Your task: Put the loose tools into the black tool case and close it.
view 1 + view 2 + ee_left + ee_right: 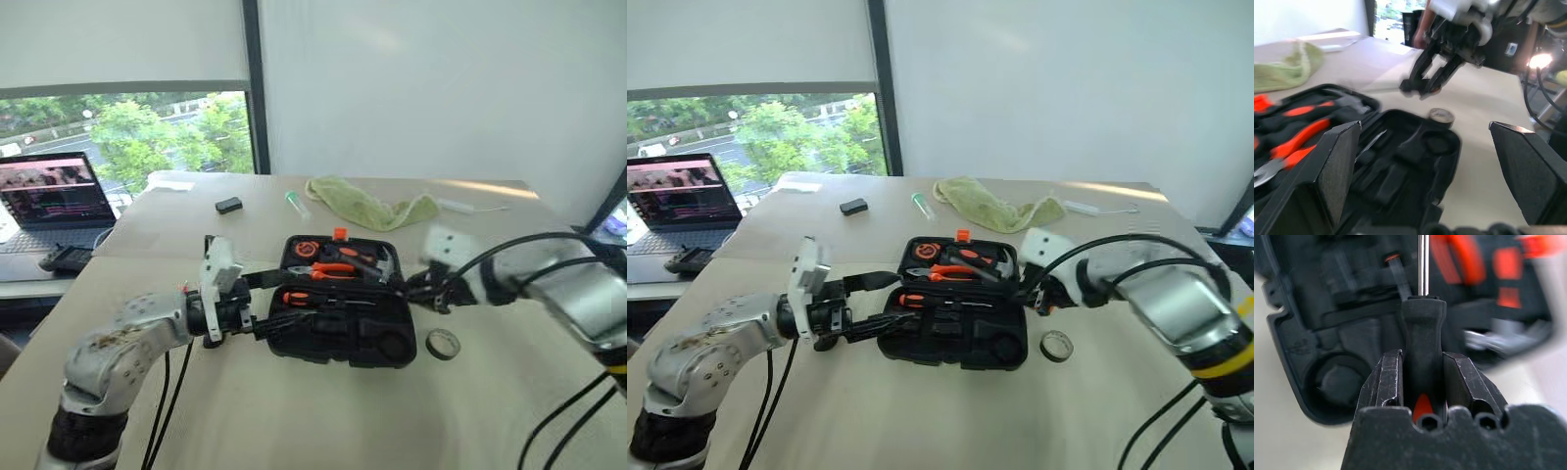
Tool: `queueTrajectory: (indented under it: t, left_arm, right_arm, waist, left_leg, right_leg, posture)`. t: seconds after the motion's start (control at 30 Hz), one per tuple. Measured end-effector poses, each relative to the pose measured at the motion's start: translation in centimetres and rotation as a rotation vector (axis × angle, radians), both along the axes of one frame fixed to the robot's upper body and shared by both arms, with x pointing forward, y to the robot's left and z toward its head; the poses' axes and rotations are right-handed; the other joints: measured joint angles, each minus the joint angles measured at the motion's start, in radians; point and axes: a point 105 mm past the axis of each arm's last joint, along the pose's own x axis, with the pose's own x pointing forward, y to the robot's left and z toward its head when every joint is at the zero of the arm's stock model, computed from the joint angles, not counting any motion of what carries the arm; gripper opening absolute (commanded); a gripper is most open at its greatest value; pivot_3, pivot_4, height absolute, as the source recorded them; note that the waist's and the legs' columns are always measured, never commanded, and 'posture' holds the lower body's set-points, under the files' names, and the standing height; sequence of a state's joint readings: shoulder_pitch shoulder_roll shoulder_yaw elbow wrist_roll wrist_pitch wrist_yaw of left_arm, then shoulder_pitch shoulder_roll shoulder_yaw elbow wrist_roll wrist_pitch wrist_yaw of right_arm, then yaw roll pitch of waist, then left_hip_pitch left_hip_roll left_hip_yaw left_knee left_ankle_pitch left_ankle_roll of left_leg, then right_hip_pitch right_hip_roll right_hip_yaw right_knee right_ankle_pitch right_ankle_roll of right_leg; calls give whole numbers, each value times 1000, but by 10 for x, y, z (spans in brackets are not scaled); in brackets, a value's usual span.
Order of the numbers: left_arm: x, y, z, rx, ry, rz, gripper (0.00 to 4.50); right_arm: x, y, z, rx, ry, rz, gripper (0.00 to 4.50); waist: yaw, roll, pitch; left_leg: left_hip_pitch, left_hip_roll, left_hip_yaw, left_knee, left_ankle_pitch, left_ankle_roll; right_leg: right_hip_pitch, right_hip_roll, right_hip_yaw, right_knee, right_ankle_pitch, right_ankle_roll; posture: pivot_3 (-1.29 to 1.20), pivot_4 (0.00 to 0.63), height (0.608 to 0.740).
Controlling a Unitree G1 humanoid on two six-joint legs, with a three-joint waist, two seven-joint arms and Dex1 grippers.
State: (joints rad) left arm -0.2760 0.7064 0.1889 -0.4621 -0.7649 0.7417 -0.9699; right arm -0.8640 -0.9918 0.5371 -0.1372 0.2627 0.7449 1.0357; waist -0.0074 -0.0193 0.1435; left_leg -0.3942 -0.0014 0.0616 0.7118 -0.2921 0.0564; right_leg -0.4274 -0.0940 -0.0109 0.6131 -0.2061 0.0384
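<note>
Right wrist view: right gripper [1421, 382] jaws clamp screwdriver [1423, 338] over black tool case [1327, 333]; left gripper [1425, 161] jaws wide. Next: seat in slot.

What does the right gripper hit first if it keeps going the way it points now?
Probably the open black tool case. The right gripper is shut on a screwdriver, whose shaft leads the way toward the case's moulded slots, so the shaft tip would touch first. Depth is unclear; which slot, I cannot tell.
</note>
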Motion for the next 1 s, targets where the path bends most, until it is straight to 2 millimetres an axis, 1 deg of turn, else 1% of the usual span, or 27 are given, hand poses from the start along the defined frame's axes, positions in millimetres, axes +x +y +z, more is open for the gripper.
queueTrajectory:
  t: [0.03,0.1,0.13,0.27,0.43,0.53,0.63,0.97,1.0]
  left_arm:
    - [-6,8,1,3,18,-22,4500]
    - [-11,14,7,-4,12,-43,4500]
    - [-13,18,5,13,24,-43,4500]
    - [-15,25,0,10,57,-36,4500]
    - [-14,27,1,17,46,-22,4500]
    - [-14,27,1,16,38,-15,4500]
    - [-14,29,-2,16,45,-5,4500]
    - [-13,30,-3,18,24,16,4500]
    - [-13,30,-4,21,25,18,4500]
  right_arm:
    - [7,4,-7,-21,18,17,877]
    - [14,7,-17,-50,52,35,877]
    - [18,11,-20,-61,65,50,877]
    - [28,14,-28,-112,91,70,877]
    - [28,21,-31,-152,108,120,877]
    - [26,20,-31,-167,121,130,877]
    - [22,23,-35,-174,147,152,877]
    - [23,25,-36,-208,141,170,876]
    - [23,25,-36,-210,140,171,1376]
  waist:
    - [0,0,0]
    - [11,0,1]
    - [11,0,1]
    - [15,1,1]
    - [12,1,1]
    - [12,1,1]
    - [7,1,1]
    - [4,1,1]
    - [3,1,1]
  left_leg:
    - [-2,1,0,0,0,0]
    - [-7,0,0,1,0,0]
    - [-9,0,0,1,0,0]
    - [-13,-1,0,1,0,0]
    - [-12,-1,0,1,0,0]
    - [-10,0,0,1,0,-1]
    - [-10,-1,0,1,1,-1]
    - [-10,0,0,1,1,-2]
    - [-9,0,0,1,1,-2]
  right_leg:
    - [-2,0,0,0,0,0]
    - [-7,-1,-1,0,0,0]
    - [-8,-1,-2,0,0,0]
    - [-10,-1,-2,1,1,1]
    - [-10,0,-3,2,1,1]
    - [-10,0,-2,1,1,1]
    - [-11,0,-2,2,1,1]
    - [-10,0,-2,3,1,0]
    - [-10,0,-2,3,1,0]
  posture:
    - [0,150,740]
    - [0,150,740]
    - [0,150,740]
    - [0,150,740]
    - [0,150,740]
    - [0,150,740]
    - [0,150,740]
    - [0,150,740]
    - [0,150,740]
